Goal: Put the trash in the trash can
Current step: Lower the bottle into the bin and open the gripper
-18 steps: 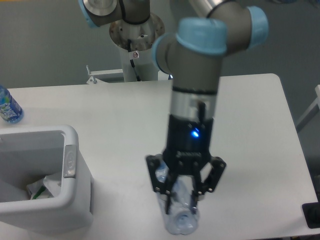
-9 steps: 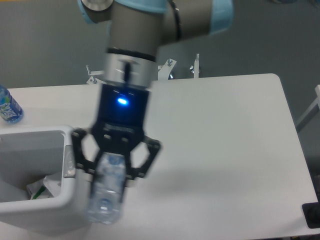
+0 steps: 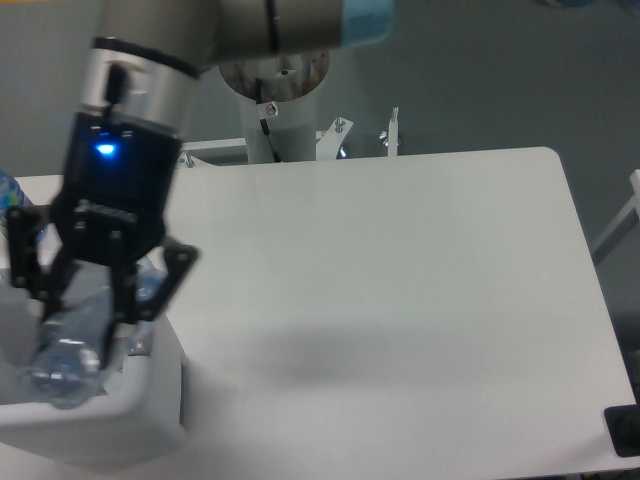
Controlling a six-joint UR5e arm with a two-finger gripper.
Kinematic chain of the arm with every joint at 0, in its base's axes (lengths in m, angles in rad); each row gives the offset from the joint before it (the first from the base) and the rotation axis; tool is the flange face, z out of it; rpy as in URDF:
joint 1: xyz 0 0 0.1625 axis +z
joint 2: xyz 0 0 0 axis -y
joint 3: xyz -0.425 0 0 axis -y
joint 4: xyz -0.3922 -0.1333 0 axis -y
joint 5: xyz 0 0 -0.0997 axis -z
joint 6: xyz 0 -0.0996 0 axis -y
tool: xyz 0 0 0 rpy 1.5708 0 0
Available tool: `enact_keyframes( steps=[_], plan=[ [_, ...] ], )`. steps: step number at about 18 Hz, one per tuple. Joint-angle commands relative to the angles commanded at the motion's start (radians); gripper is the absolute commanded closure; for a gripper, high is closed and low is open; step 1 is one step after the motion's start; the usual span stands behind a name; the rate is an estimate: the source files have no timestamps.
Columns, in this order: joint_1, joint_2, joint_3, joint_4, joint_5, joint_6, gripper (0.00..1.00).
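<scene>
The tool (image 3: 85, 325) pinches the crushed bottle (image 3: 68, 345) above the trash can (image 3: 120, 435).

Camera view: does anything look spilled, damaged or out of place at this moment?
Nothing spilled. The crushed bottle is dented, but it is trash, held by the gripper over the trash can. The table looks tidy.

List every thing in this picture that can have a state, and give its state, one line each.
gripper: shut on the crushed bottle, above the trash can
crushed bottle: held, tilted, cap end low, not yet dropped
trash can: open-topped, upright on the table, inside mostly hidden by the gripper
blue-labelled bottle: at the table's left edge, mostly hidden
table: white, bearing the can
</scene>
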State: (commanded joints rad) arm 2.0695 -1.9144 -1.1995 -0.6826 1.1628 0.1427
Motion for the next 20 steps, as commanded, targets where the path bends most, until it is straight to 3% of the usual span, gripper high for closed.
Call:
enact_keyframes(
  steps=[2, 3, 5, 6, 9, 14, 18, 20],
  plan=[
    [-0.025, -0.003, -0.024, 0.0, 0.0, 0.002, 0.49],
    [-0.028, -0.005, -0.034, 0.0, -0.002, 0.003, 0.42],
    [-0.028, -0.006, -0.037, 0.0, 0.002, 0.003, 0.1],
    [-0.026, -0.005, -0.035, 0.0, 0.005, 0.002, 0.0],
    [-0.016, 0.003, -0.035, 0.0, 0.003, -0.002, 0.0],
    [0.099, 0.002, -0.037, -0.005, 0.017, 0.0, 0.0],
    [0.181, 0.001, -0.048, -0.031, 0.209, 0.084, 0.0],
    [0.207, 0.011, -0.052, -0.098, 0.332, 0.196, 0.0]
  ],
)
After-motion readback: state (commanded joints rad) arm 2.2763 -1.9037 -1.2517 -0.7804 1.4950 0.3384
